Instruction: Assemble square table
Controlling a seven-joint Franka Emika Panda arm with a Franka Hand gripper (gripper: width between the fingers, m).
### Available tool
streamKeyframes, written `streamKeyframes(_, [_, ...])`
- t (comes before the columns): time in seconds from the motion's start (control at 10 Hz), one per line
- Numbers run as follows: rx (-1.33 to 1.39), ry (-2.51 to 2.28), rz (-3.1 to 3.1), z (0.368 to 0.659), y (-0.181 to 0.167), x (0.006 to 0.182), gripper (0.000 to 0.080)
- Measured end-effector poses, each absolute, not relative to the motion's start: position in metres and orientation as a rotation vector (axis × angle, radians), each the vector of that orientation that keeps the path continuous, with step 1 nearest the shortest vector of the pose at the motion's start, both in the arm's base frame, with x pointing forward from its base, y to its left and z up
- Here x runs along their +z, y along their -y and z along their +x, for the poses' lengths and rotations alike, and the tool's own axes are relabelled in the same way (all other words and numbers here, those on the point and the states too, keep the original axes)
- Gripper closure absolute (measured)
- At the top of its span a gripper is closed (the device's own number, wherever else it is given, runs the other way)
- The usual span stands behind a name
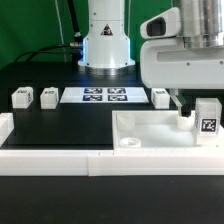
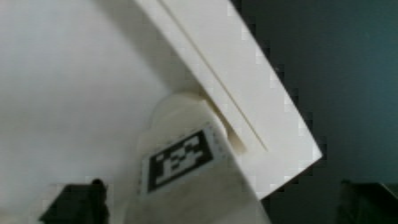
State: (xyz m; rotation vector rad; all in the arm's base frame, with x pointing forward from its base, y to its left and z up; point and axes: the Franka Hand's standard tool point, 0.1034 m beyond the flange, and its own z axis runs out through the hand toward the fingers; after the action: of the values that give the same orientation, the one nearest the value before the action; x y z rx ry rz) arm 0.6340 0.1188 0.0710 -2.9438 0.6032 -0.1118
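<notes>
Exterior view: table top (image 1: 152, 137) lies flat, hollow side up, just behind the front rail (image 1: 60, 160) at the exterior view's right. One leg (image 1: 207, 118) stands upright at its right end, long axis vertical, tag facing the camera. The gripper (image 1: 185, 112) hangs just beside that leg. Wrist view: fingers (image 2: 80, 203) are spread wide, gripping nothing.
</notes>
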Motion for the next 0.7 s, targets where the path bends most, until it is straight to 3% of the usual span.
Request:
streamKeyframes(0.1, [-0.122,-0.404,-2.982,0.6353,-0.1176,0.0704,0.0151])
streamKeyframes(0.3, [-0.119,-0.454,-2.974,0.6351,-0.1176,0.0702,0.0151])
streamKeyframes(0.5, [-0.116,-0.484,-2.967,0.6351,-0.1177,0.0702,0.0409])
streamKeyframes(0.6, [-0.101,-0.620,-2.943,0.6336,-0.1148,0.0689,0.0409])
streamKeyframes(0.7, [-0.093,-0.742,-2.914,0.6335,-0.1135,0.0687,0.0501])
